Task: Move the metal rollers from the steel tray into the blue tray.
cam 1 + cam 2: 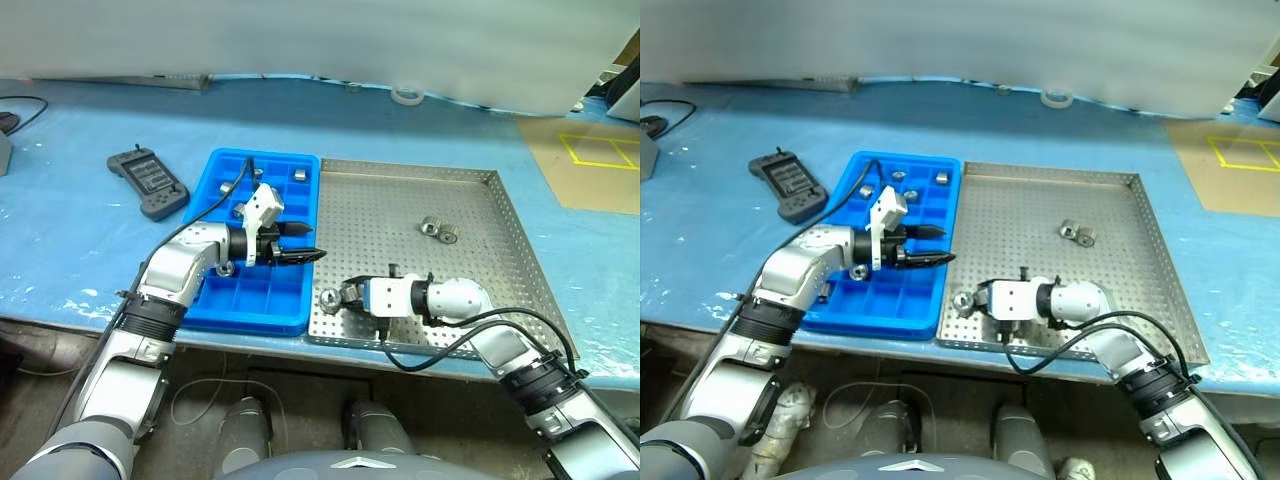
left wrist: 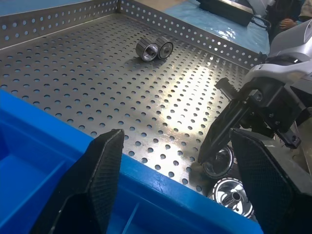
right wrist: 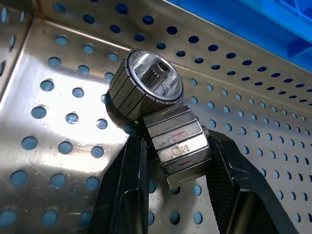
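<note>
one roller (image 3: 179,144) sits clamped in the right claw (image 3: 178,161).

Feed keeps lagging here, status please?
Right gripper shut on a roller, second roller touching it in steel tray corner. Left gripper open over blue tray. Nothing blocking.

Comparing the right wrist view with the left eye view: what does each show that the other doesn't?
Right wrist view alone: the right gripper shut on a metal roller, a second roller touching it, standing on its end.

Left eye view alone: the left gripper open over the blue tray, two rollers mid-tray, a dark controller.

Shared: the steel tray and the blue tray's edge.
</note>
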You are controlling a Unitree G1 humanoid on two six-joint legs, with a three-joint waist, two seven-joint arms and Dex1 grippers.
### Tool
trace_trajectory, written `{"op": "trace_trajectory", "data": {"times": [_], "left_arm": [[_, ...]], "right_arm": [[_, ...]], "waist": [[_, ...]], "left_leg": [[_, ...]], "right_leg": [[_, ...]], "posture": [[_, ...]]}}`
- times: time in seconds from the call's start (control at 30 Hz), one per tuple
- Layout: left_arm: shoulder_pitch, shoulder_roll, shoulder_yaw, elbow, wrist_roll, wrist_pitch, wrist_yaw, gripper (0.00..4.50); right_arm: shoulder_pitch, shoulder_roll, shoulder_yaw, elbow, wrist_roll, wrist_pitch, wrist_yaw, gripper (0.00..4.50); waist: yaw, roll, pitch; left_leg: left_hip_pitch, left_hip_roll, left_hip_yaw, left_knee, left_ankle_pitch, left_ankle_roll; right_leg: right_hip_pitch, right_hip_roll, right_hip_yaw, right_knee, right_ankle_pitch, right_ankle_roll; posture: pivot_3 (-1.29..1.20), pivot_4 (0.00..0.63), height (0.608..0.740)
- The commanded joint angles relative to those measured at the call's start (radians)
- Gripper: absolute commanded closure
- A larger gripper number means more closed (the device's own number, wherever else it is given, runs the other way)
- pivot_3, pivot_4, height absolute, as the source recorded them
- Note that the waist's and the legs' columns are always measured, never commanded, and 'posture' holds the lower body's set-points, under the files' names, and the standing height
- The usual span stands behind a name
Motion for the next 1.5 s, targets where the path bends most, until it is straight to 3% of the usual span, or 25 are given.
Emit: {"op": "trace_trajectory", "data": {"times": [0.03,0.2,0.33,0.6,0.8,0.93,1.27,1.5], "left_arm": [[-0.006,-0.004,0.011,-0.031,-0.006,-0.01,0.004,0.85],[-0.016,-0.018,0.011,-0.025,-0.017,-0.003,-0.004,0.85],[-0.044,-0.056,0.072,-0.042,-0.126,0.097,-0.004,0.85],[-0.074,-0.097,0.041,0.038,-0.078,0.045,0.004,0.85],[-0.103,-0.126,0.054,0.089,-0.077,0.06,0.024,0.85],[-0.107,-0.145,0.062,0.085,-0.102,0.08,0.018,0.85],[-0.218,-0.251,0.27,0.136,-0.335,0.282,0.095,0.85],[-0.2,-0.258,0.215,0.103,-0.346,0.358,0.08,0.85]], "right_arm": [[0.012,-0.012,-0.019,-0.034,0.007,0.017,0.003,3.3],[0.024,-0.036,-0.066,-0.041,-0.001,0.046,-0.033,3.3],[0.019,-0.031,-0.128,-0.041,-0.021,0.078,-0.124,3.3],[0.098,-0.023,-0.184,-0.14,-0.012,0.144,-0.176,3.3],[0.054,-0.006,-0.252,-0.212,0.007,0.187,-0.23,3.3],[-0.006,-0.066,-0.341,-0.304,0.073,0.244,-0.18,3.3],[-0.088,-0.054,-0.297,-0.412,0.089,0.358,-0.156,3.3],[-0.09,-0.056,-0.278,-0.435,0.087,0.377,-0.154,3.3]], "waist": [[0.0,0.0,0.0],[0.0,0.0,0.0],[0.0,0.0,0.0],[-0.005,0.001,0.0],[-0.005,0.001,0.0],[-0.004,0.003,0.002],[-0.006,0.003,0.001],[-0.005,0.003,0.002]], "left_leg": [[0.0,0.0,0.0,0.0,0.0,0.0],[0.0,0.0,0.0,0.0,0.0,0.0],[0.0,-0.001,0.0,0.0,0.0,0.0],[0.0,0.0,0.001,-0.002,0.0,0.0],[-0.001,0.0,0.002,-0.001,0.0,0.0],[-0.001,-0.001,0.002,-0.001,0.0,0.001],[-0.001,0.0,0.002,-0.001,-0.001,0.001],[-0.001,-0.001,0.002,0.0,-0.001,0.002]], "right_leg": [[0.0,0.0,0.0,0.0,0.0,0.0],[0.0,0.0,0.0,0.0,0.0,0.0],[0.0,-0.001,0.0,0.0,0.0,0.0],[-0.001,0.0,0.0,0.0,0.0,0.0],[-0.002,-0.001,0.001,0.0,0.0,0.0],[-0.001,-0.001,0.001,-0.001,0.0,0.0],[-0.002,-0.001,0.001,0.0,0.0,0.0],[-0.002,-0.001,0.001,0.0,0.0,0.0]], "posture": [[-0.16,0.15,0.74],[-0.18,0.15,0.74],[-0.2,0.15,0.74],[-0.23,0.15,0.74],[-0.25,0.15,0.74],[-0.26,0.15,0.74],[-0.27,0.15,0.74],[-0.27,0.15,0.74]]}}
